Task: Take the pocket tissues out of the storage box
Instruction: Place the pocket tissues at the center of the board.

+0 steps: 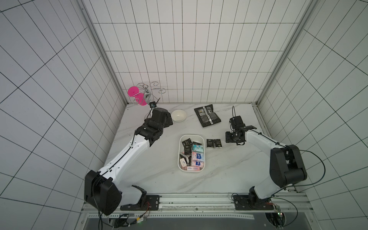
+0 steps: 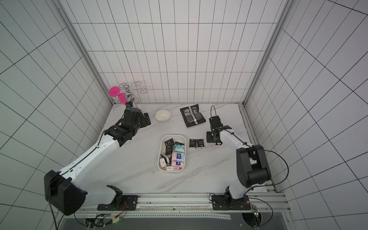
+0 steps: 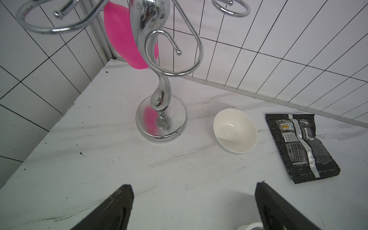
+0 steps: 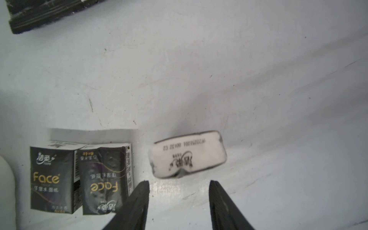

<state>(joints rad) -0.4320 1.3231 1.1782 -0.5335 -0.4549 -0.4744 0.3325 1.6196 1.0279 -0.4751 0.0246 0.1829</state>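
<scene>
The white storage box [image 1: 180, 153] lies mid-table in both top views, filled with several pocket tissues [image 1: 196, 157], black, pink-white and one teal. Two black "Face" packets [image 1: 214, 143] stand side by side on the table just right of the box, also visible in the right wrist view [image 4: 51, 179]. My right gripper [image 4: 179, 183] is open just right of that pair. A third packet [image 4: 188, 156], showing a white face with black edges, lies free just beyond its fingertips. My left gripper [image 3: 194, 185] is open over bare table at the back left, holding nothing.
A small round white bowl [image 1: 178, 115] sits beside the left gripper. A flat black foil pouch [image 1: 207, 115] lies at the back centre. A chrome hook stand [image 3: 161, 121] with a pink cup [image 1: 133, 91] fills the back left corner. Tiled walls enclose the table.
</scene>
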